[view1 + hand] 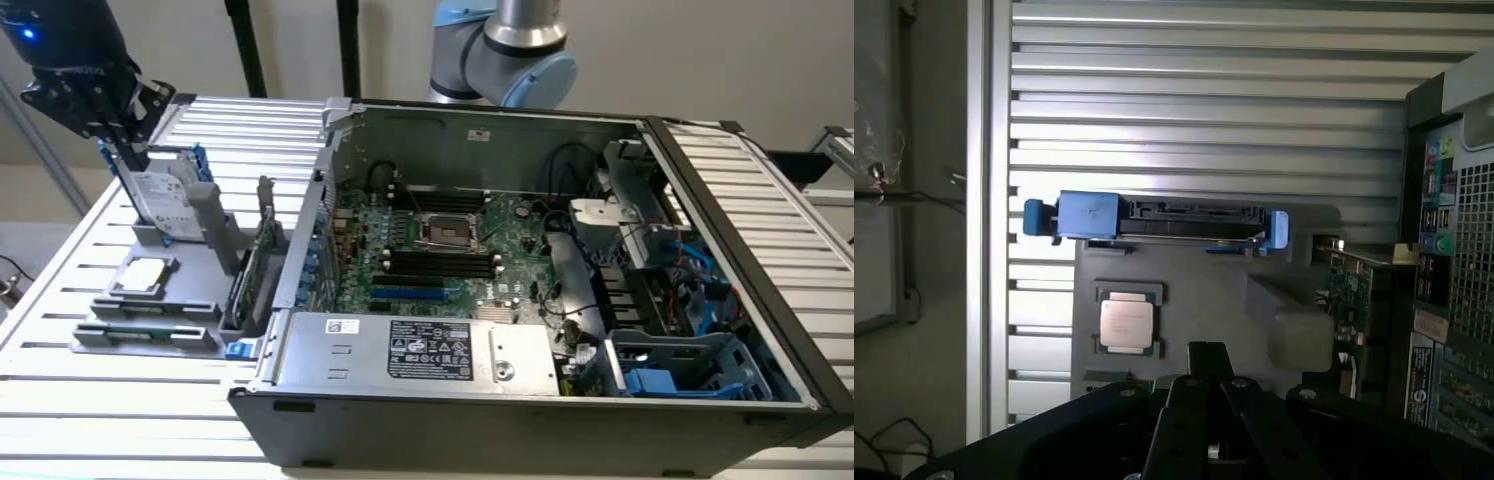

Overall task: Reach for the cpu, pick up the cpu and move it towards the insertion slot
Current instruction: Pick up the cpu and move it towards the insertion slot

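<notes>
The cpu (144, 275) lies flat with its silvery top up in a holder on the grey fixture (187, 262), at the exterior view's left. In the wrist view the cpu (1126, 323) sits a short way off from my fingertips. My gripper (134, 152) hangs high over the fixture's far end, beside the upright hard drive (167, 195), well apart from the cpu. In the wrist view the gripper (1208, 352) shows its two fingers meeting at one tip, shut and holding nothing. The insertion slot (450, 232) sits in the green motherboard (514, 225) inside the open computer case.
The open case (534, 400) has tall metal walls and a power supply (420, 350) at its near side. An upright card (254, 265) stands between fixture and case. The hard drive (1154, 220) with blue rails stands past the cpu. Everything rests on a slatted metal table (80, 400).
</notes>
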`<state>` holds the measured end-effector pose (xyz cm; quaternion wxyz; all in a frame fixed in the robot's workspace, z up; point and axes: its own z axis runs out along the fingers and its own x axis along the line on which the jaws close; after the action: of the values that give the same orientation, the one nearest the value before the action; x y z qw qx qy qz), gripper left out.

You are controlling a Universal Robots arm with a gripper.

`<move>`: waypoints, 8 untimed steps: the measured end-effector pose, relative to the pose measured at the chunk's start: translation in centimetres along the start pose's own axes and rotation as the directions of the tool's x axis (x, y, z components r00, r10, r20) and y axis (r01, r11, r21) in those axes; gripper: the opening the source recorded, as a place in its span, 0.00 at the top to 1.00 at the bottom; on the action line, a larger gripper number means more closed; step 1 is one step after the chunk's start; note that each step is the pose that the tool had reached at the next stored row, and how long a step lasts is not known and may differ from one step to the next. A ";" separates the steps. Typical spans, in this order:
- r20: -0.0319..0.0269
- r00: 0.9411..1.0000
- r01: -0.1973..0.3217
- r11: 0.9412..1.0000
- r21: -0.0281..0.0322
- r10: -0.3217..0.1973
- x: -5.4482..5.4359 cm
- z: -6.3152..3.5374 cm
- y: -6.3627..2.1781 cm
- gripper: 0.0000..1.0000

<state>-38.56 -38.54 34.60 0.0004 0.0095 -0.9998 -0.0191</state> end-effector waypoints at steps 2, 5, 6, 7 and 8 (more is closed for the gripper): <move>0.000 1.000 0.000 1.000 0.000 0.000 0.9 0.01 -0.01 0.89; 0.000 1.000 0.000 1.000 0.000 0.000 2.2 0.04 -0.10 0.89; 0.000 1.000 0.000 1.000 0.000 0.000 2.7 0.06 -0.15 0.89; 0.000 1.000 0.000 1.000 0.000 0.000 3.2 0.09 -0.21 0.89; 0.000 1.000 0.000 1.000 0.000 0.000 3.6 0.11 -0.30 0.89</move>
<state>-42.16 -38.90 34.48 0.0004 0.0095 -0.9998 -0.0191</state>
